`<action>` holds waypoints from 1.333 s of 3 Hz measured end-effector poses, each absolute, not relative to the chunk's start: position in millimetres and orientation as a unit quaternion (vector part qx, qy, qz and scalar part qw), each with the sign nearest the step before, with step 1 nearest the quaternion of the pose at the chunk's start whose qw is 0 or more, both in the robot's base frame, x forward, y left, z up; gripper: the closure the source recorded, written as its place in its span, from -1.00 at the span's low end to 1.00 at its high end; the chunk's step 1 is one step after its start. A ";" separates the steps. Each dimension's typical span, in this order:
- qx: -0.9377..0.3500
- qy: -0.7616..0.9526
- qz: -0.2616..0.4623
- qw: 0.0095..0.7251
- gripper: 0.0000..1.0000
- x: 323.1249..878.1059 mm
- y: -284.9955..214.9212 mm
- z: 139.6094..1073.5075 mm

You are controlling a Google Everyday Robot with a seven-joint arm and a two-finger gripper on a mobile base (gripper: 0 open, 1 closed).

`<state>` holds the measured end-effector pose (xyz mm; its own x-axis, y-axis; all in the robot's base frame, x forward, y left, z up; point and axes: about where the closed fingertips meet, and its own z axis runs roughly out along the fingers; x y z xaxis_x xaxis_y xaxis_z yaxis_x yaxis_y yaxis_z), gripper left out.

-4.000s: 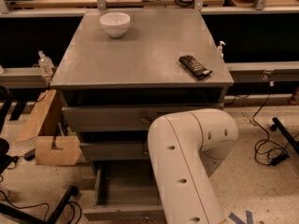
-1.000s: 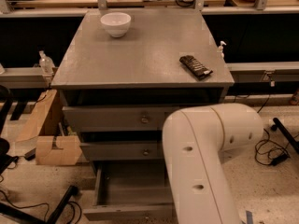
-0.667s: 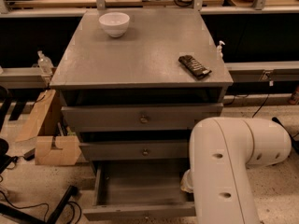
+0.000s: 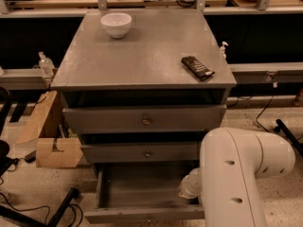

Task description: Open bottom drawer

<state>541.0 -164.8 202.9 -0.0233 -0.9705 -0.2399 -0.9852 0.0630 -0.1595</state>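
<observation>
The grey cabinet has three drawers. The bottom drawer (image 4: 142, 214) is pulled out, and its shallow grey tray shows empty from above. Its front panel lies along the lower edge of the view, with the knob barely in view. The middle drawer (image 4: 142, 152) and top drawer (image 4: 142, 119) are shut. My white arm (image 4: 236, 174) rises at the lower right, in front of the cabinet's right side. The gripper is partly hidden behind the arm; only its end with the fingers shows over the tray's right end.
On the cabinet top (image 4: 142, 56) stand a white bowl (image 4: 116, 23) at the back left and a dark flat object (image 4: 197, 67) at the right. A cardboard box (image 4: 52, 143) sits on the floor to the left. Cables and a dark stand leg (image 4: 57, 209) lie at the lower left.
My arm has swung steadily to the right, uncovering the drawer fronts and the open tray. The bottom drawer stays pulled out.
</observation>
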 end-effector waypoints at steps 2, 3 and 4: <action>-0.705 0.668 0.093 0.220 1.00 576.7 -106.8 137.7; -0.705 0.668 0.095 0.219 1.00 574.3 -106.0 136.9; -0.692 0.683 0.108 0.208 1.00 550.3 -105.7 130.5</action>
<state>550.3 -105.7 130.5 0.0448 -0.9001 -0.4334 -0.9898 0.0186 -0.1409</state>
